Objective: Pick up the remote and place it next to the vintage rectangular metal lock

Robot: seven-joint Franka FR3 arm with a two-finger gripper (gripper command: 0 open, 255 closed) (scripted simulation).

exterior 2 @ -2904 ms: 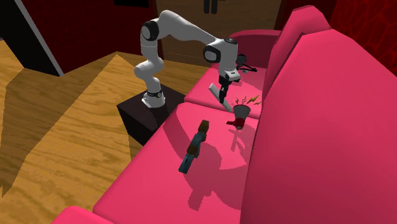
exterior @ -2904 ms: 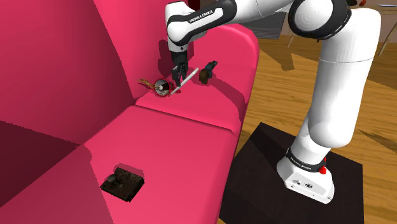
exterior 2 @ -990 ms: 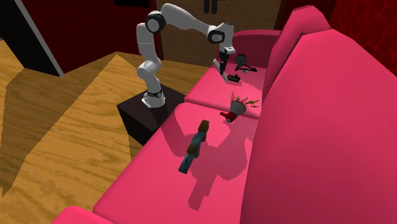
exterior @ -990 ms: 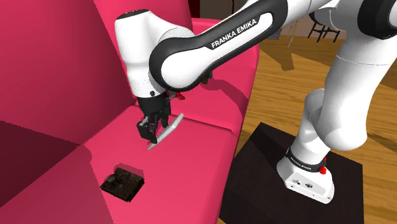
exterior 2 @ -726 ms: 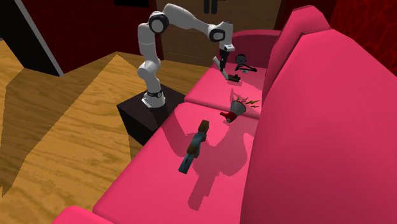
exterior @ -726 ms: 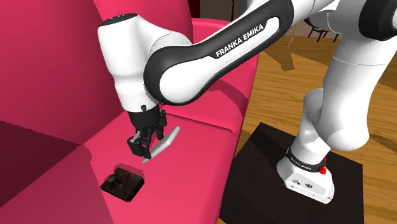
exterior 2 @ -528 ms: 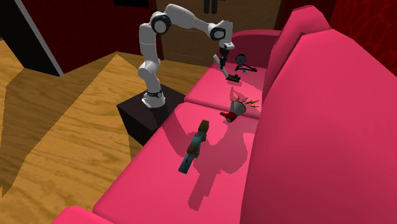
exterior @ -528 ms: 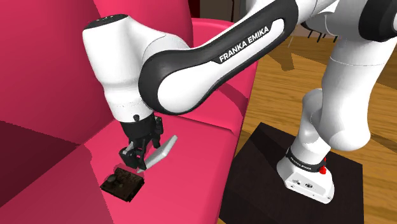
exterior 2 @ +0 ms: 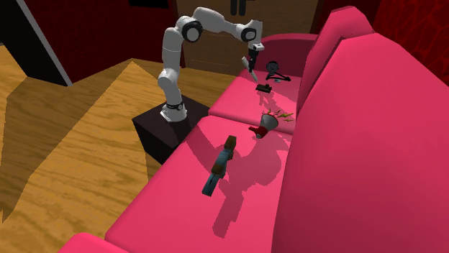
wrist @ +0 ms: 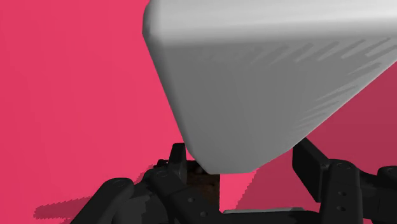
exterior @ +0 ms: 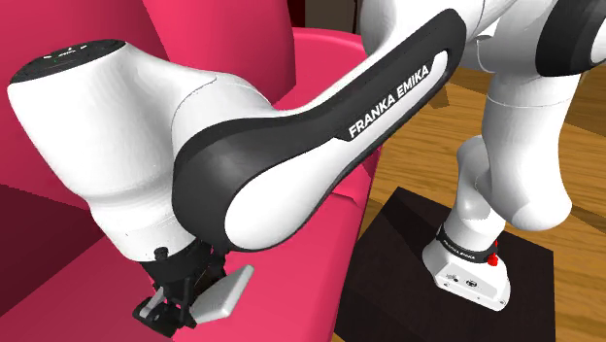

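Remote (exterior: 225, 293), grey, sits clasped in the pincer (exterior: 182, 310) above the sofa (exterior: 320, 58).

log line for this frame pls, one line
phase: carrying | gripper: shut on remote | remote: grey, held above sofa seat | lock: lying on seat, below gripper | placed: not yet

The remote (wrist: 267, 89) clasped in the gripper (wrist: 242, 156) is plain grey, smooth and matt, with faint brushed streaks across its face. The gripper itself is matt black. Under it the sofa (wrist: 76, 95) is a flat, matt pink with no weave showing. Behind the gripper the arm (exterior: 291, 165) has a smooth white shell, faintly glossy. Further off, the floor (exterior 2: 79, 136) is grained wood planks.
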